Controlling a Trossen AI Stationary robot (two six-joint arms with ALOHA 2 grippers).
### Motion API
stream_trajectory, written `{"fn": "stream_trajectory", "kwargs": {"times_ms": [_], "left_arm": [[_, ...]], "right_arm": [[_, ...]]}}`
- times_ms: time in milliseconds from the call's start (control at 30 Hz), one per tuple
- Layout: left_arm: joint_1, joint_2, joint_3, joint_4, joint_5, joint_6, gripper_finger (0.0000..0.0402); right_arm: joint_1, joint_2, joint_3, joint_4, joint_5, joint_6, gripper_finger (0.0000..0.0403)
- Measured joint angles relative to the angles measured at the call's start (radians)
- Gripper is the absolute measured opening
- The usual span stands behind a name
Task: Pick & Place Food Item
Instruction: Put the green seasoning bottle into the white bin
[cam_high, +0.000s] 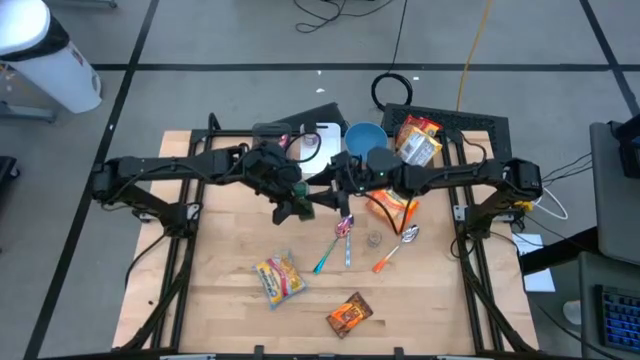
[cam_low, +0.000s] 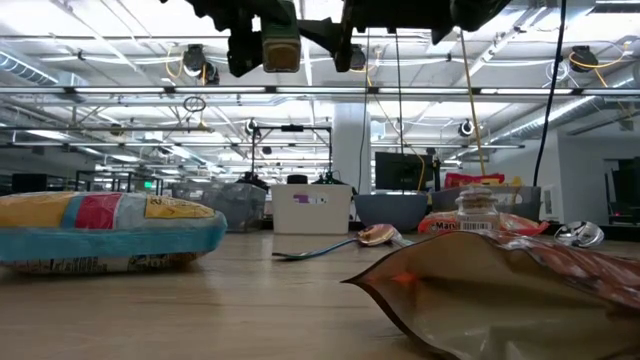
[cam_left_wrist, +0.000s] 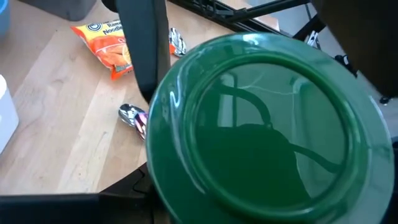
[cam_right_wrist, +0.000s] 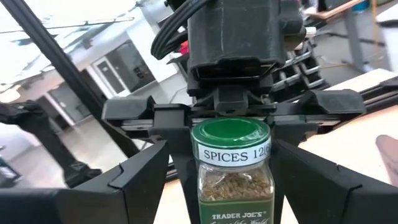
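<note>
A glass spice jar (cam_right_wrist: 234, 186) with a green lid (cam_left_wrist: 261, 130) hangs high above the middle of the table, and my left gripper (cam_high: 303, 204) is shut on it. The low view shows the jar (cam_low: 281, 48) at the top of the picture. My right gripper (cam_high: 338, 195) faces it from the right and is open. Its two fingers (cam_right_wrist: 134, 180) stand on either side of the jar without touching it. A yellow and blue food packet (cam_high: 279, 278) and a brown one (cam_high: 349, 314) lie flat on the near part of the table. My left gripper pinches the jar between its two fingers, which lie along the glass sides just below the lid (cam_right_wrist: 186, 163). The lid end points back toward the gripper's palm. The fingers come from the table's left, slanting downward. The jar is lifted clear of the table.
An orange noodle packet (cam_high: 392, 207), three spoons (cam_high: 343, 228) (cam_high: 408, 236) and a small glass (cam_high: 374, 239) lie under and beside the grippers. At the far edge stand a blue bowl (cam_high: 365, 137), a white bin (cam_high: 318, 142) and a snack bag (cam_high: 418, 140).
</note>
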Motion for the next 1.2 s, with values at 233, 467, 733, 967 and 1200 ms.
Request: {"fn": "stream_trajectory", "kwargs": {"times_ms": [233,467,733,967,1200], "left_arm": [[0.000,0.000,0.000,0.010,0.000,-0.012,0.0210],[-0.001,0.001,-0.001,0.012,0.008,-0.018,0.0211],[-0.003,0.000,-0.001,0.018,0.009,-0.019,0.0211],[-0.003,0.000,-0.001,0.025,0.010,-0.015,0.0211],[-0.003,0.000,-0.001,0.051,0.010,-0.012,0.0211]], "right_arm": [[0.002,0.019,0.000,0.000,0.012,-0.003,0.0274],[0.002,0.042,0.000,0.044,0.033,0.006,0.0270],[0.002,0.042,-0.001,0.068,0.036,0.001,0.0269],[0.002,0.042,-0.001,0.075,0.036,-0.001,0.0262],[0.002,0.042,-0.001,0.086,0.036,-0.001,0.0252]]}}
